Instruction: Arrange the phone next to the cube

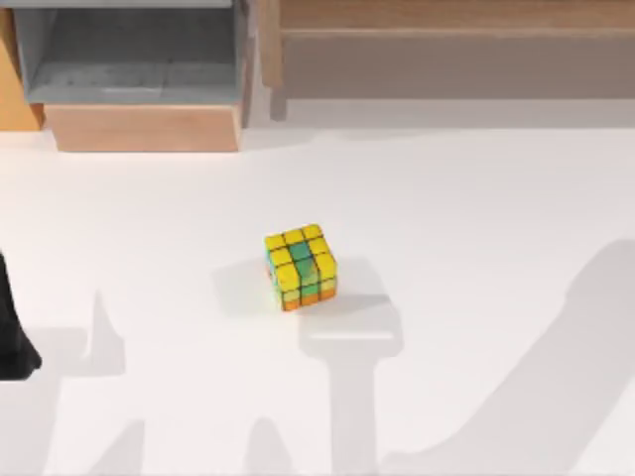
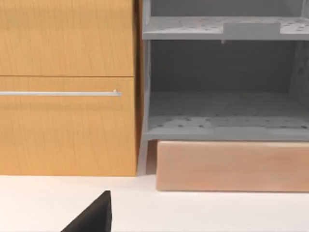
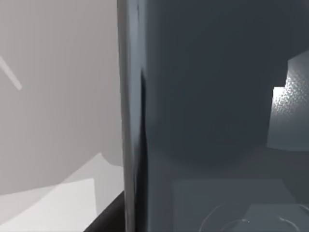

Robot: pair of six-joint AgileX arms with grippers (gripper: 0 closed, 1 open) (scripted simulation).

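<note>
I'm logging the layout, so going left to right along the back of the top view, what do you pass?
Orange wooden cabinet → grey open shelf unit → long wooden bench.

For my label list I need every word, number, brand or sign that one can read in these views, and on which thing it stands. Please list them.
None: no readable text stands anywhere.
The cube: coloured squares and black lines, no writing.
The phone: dark glossy screen with reflections, no brand or digits.
The wooden cabinet and the grey shelf: no labels.
</note>
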